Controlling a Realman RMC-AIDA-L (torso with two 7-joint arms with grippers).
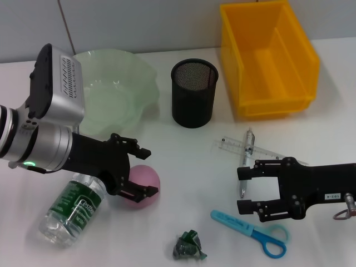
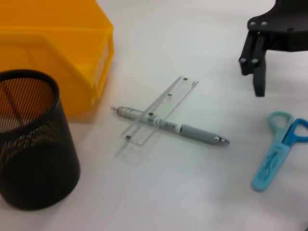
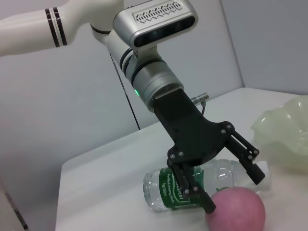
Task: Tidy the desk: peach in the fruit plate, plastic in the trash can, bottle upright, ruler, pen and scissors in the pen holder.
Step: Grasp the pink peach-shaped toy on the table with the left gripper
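A pink peach [image 1: 147, 181] lies on the white desk beside a clear bottle [image 1: 72, 208] with a green label, which lies on its side. My left gripper [image 1: 148, 172] is open, its fingers straddling the peach's near side; the right wrist view shows this gripper [image 3: 234, 191], the peach [image 3: 237, 211] and the bottle [image 3: 185, 187]. My right gripper [image 1: 241, 189] is open and empty just beside the pen [image 1: 246, 158], which lies across the clear ruler [image 1: 261, 150]. Blue scissors [image 1: 250, 229] lie just in front of it. Crumpled green plastic [image 1: 188, 246] lies at the front.
A pale green fruit plate [image 1: 119, 92] stands at the back left. A black mesh pen holder [image 1: 193, 93] stands at the back middle, with a yellow bin [image 1: 270, 58] to its right. The left wrist view shows the holder [image 2: 33, 154], pen [image 2: 192, 131], ruler [image 2: 166, 98] and scissors [image 2: 276, 159].
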